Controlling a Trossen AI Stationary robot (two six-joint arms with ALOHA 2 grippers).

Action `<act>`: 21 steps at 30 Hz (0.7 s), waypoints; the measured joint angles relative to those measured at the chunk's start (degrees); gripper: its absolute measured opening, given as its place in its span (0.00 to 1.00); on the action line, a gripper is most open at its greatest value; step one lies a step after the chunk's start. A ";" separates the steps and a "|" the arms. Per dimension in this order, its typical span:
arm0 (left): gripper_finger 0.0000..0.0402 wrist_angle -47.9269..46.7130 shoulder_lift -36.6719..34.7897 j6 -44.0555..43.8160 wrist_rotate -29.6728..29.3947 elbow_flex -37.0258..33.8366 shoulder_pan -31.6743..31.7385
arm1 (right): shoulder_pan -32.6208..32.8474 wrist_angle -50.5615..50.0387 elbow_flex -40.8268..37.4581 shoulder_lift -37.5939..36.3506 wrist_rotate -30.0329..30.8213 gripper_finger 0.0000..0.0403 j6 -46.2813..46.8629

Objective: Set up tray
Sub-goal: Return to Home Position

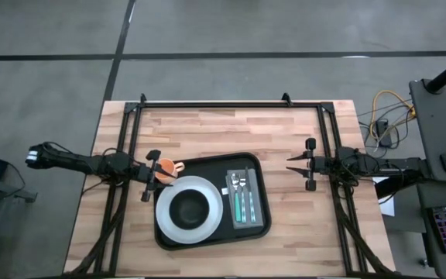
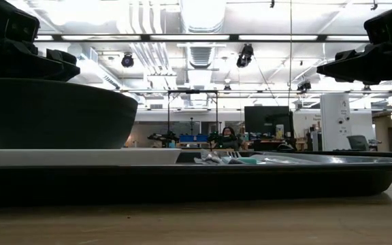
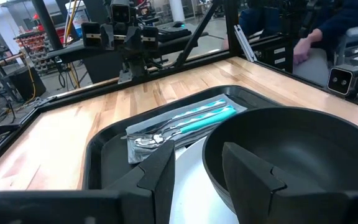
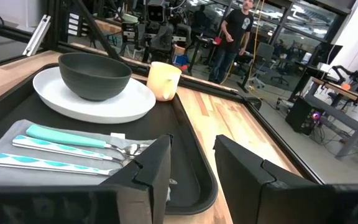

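Observation:
The black tray (image 1: 260, 226) lies in the middle of the table. On its left part a white plate (image 1: 214, 218) carries a dark bowl (image 1: 190, 208). On its right part a grey napkin (image 1: 244, 223) holds teal-handled cutlery (image 1: 238, 203). A cream cup (image 4: 163, 79) with an orange inside (image 1: 166, 167) stands upright at the tray's far left corner. Whether it stands inside the rim, I cannot tell. My left gripper (image 1: 161, 175) is open over that corner, above the cup and beside the bowl (image 3: 291, 155). My right gripper (image 1: 289, 164) is open and empty to the right of the tray.
Black frame rails (image 1: 231, 103) run along the table's far edge and down both sides. Bare wood (image 1: 207, 128) lies between the tray and the far rail. A person (image 4: 236, 31) stands in the room beyond the table, and another person (image 3: 316, 31) sits close to it.

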 joint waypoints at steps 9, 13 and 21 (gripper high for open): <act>0.29 0.01 0.00 0.01 0.00 0.00 0.00 | 0.00 0.00 0.00 0.00 0.00 0.29 -0.02; 0.29 0.01 0.00 -0.01 0.00 0.00 0.00 | 0.00 0.02 0.00 0.00 0.00 0.28 0.00; 0.29 0.00 0.00 0.00 0.00 0.00 0.00 | 0.00 0.02 0.00 0.02 0.00 0.27 0.00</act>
